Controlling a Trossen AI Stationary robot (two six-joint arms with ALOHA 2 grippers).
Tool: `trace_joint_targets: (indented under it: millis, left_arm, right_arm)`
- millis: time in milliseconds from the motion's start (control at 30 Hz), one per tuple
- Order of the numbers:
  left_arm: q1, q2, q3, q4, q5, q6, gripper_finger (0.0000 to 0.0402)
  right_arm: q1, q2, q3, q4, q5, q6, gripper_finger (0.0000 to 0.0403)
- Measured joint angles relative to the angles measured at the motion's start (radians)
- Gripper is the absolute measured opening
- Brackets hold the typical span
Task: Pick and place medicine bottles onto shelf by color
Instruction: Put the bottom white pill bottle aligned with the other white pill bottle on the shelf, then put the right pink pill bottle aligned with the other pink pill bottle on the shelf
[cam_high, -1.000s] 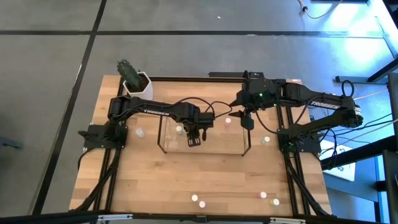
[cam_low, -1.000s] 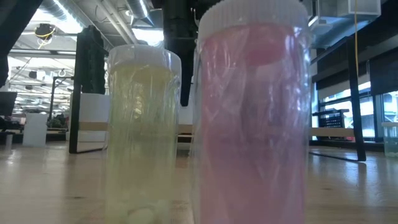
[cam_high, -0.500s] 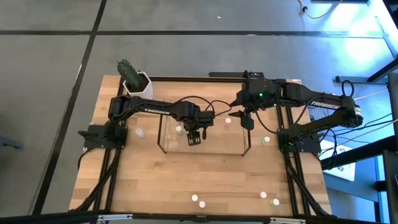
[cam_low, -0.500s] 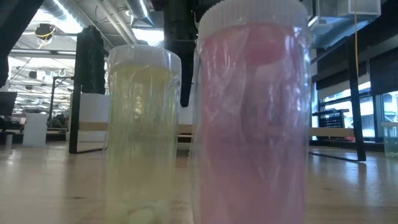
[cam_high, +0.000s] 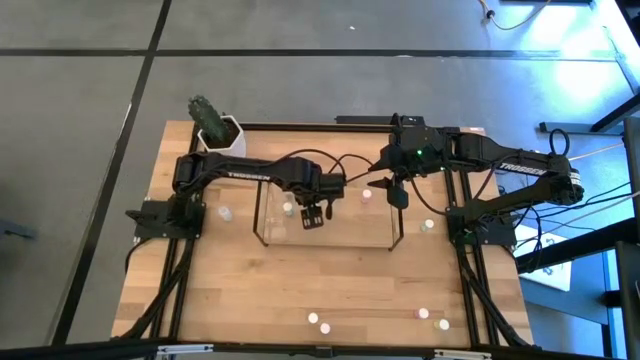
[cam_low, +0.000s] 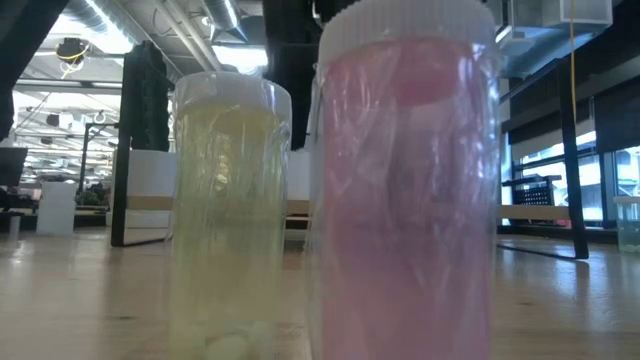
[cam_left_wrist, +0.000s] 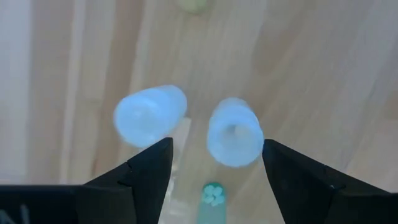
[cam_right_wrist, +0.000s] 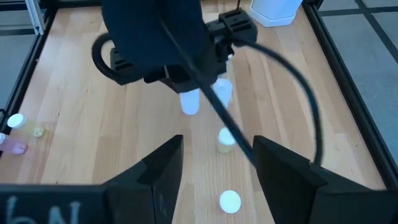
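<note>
The clear shelf with its thin dark frame stands mid-table. My left gripper hangs open above the shelf's left part, pointing down. Below it, two white-capped bottles stand upright side by side; they also show in the right wrist view as two white bottles. My left gripper touches neither. My right gripper waits open above the shelf's far right corner. A yellowish bottle and a pink bottle stand right before the low camera.
Loose bottles stand around the shelf: one to its left, one near the right gripper, one to its right, several by the near edge. A white plant pot sits at the far left corner.
My left gripper has risen a little above the shelf, still pointing down. The two white-capped bottles stay standing below it.
</note>
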Motion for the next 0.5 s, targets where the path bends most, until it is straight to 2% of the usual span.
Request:
trace_joint_targets:
  millis: [500]
  left_arm:
    - [-0.019, -0.002, 0.201, -0.215, -0.073, -0.056, 0.0241]
  right_arm:
    - [0.000, 0.000, 0.000, 0.000, 0.000, 0.000, 0.0195]
